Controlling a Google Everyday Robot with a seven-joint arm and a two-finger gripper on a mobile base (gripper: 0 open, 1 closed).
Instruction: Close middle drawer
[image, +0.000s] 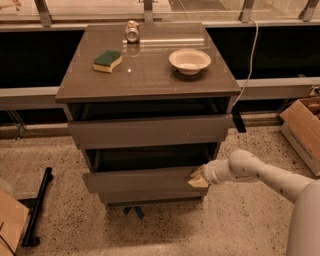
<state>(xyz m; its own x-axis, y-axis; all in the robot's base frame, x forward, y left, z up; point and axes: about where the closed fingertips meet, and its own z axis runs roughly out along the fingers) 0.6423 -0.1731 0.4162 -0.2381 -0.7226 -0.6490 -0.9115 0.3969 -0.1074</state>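
Middle drawer (142, 180): second of three in the cabinet, standing part way out, its flat grey-brown front proud of the lowest drawer front (150, 196) beneath it, with a dark gap of open box showing above. Handling, as I judge it: rigid board on runners, neither fragile nor slippery. It should slide under a steady horizontal push and has no handle, so there is nothing to grasp. Contact belongs flat on the front; nearer the centre would be kinder, since an off-centre shove may rack it on its runners. Gripper (199, 177): at the right end of that front, apparently touching it, on a pale arm (260, 175) reaching in from lower right; I cannot tell whether it is wide or narrow. Top drawer front (150, 131): taller, above, also a little out; I mean to leave it alone. Cabinet top (150, 80): carries a green and yellow sponge (107, 60) at left, a pale bowl (189, 61) at right, and a can (132, 31) at the back edge, so a hard slam could jolt them. Cardboard box (302, 125): on the floor, far right, well apart.
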